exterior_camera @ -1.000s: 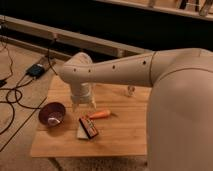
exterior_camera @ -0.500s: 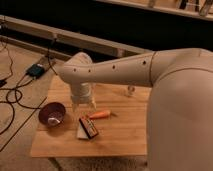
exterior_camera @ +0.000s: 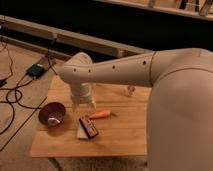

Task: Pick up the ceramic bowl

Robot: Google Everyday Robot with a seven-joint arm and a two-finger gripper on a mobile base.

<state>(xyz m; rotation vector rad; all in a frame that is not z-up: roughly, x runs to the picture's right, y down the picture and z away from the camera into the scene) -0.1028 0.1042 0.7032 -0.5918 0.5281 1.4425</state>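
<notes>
Nearest, the pale arm (exterior_camera: pixel 180 110) fills the right side and reaches left over the table (exterior_camera: pixel 125 137); it lies exactly as it did a second ago and half a second ago, so nothing has changed, with no descent and no sideways shift. On the near part of the table a dark packet (exterior_camera: pixel 89 127) lies flat, and to its left, near the table's left edge, sits the bowl (exterior_camera: pixel 52 114), upright, open side up, untouched and in the same spot. Just behind the packet lies the carrot (exterior_camera: pixel 100 114), pointing left. The gripper (exterior_camera: pixel 84 106) hangs pointing down from the wrist above the table, between bowl and carrot, just right of the bowl and apart from it; whether it is spread or pressed together I cannot tell. Farther back a cup (exterior_camera: pixel 130 90) stands near the far edge, and beyond the table cables (exterior_camera: pixel 15 95) trail over the floor. The stillness reads as a pause before the approach: the pickup has not begun, and the gripper would need to move left over the bowl's rim and come down
</notes>
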